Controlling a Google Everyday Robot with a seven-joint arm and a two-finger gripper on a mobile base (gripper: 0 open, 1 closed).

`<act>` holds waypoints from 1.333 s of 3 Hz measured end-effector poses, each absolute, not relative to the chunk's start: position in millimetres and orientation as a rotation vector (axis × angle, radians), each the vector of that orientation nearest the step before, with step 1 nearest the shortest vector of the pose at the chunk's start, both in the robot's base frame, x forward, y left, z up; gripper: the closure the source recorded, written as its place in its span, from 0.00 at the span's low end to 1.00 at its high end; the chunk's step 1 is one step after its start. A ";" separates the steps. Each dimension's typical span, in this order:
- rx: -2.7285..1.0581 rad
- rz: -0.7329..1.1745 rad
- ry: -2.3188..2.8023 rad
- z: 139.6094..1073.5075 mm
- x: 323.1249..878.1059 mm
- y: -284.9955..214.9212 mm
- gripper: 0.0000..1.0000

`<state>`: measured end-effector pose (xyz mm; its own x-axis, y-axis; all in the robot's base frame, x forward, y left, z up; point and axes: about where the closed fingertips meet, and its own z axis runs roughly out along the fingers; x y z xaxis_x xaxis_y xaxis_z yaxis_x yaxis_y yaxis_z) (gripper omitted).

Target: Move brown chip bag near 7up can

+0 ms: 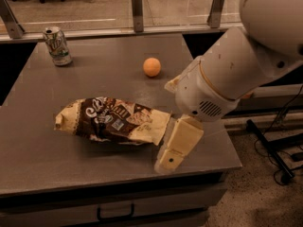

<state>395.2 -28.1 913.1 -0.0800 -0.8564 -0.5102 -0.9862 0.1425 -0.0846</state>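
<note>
The brown chip bag (111,120) lies flat on the grey table (94,74), left of centre, long axis left to right, with cream ends. The 7up can (57,46) stands upright at the table's far left corner, well apart from the bag. My gripper (176,144) hangs from the big white arm (227,74) at the right. It sits just beside the bag's right end, low over the table near the front edge.
A small orange ball (152,66) rests on the table behind the bag, right of centre. A rail with metal posts (137,4) runs along the table's far edge. A drawer handle (116,213) shows under the front edge. Cables lie on the floor at right (279,145).
</note>
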 end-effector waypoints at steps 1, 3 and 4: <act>-1.744 0.483 1.941 904.1 392.4 0.8 0.00; -1.748 0.466 1.962 881.1 401.7 36.9 0.00; -1.737 0.382 1.976 872.1 422.8 35.2 0.18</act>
<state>422.8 35.2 872.1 -0.0808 -0.8491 -0.5221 -0.9825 0.1560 -0.1017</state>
